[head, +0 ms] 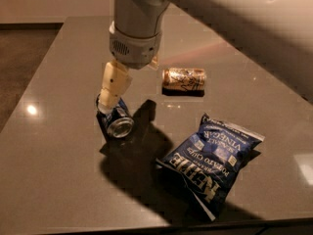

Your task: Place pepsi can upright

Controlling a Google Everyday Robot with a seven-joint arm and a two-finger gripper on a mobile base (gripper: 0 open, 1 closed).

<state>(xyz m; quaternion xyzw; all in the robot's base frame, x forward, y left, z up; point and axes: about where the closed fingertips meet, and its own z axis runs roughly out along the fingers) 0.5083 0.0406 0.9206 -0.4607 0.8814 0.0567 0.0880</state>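
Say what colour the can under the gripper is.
Pepsi can: dark blue, white markings; gripper just above. Camera view.

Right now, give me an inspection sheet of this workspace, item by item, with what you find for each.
Surface: glossy grey table.
Job's things: pepsi can lying on its side, one silver end towards the camera; not yet upright.
Clutter: gold-brown can on its side further back; blue Kettle chip bag lying flat at the front right.
Grippers: hand hangs at the pepsi can's far end; whether it touches the can cannot be told.
Cables: nothing seen.
Surroundings: dark floor left of the table, pale wall behind.
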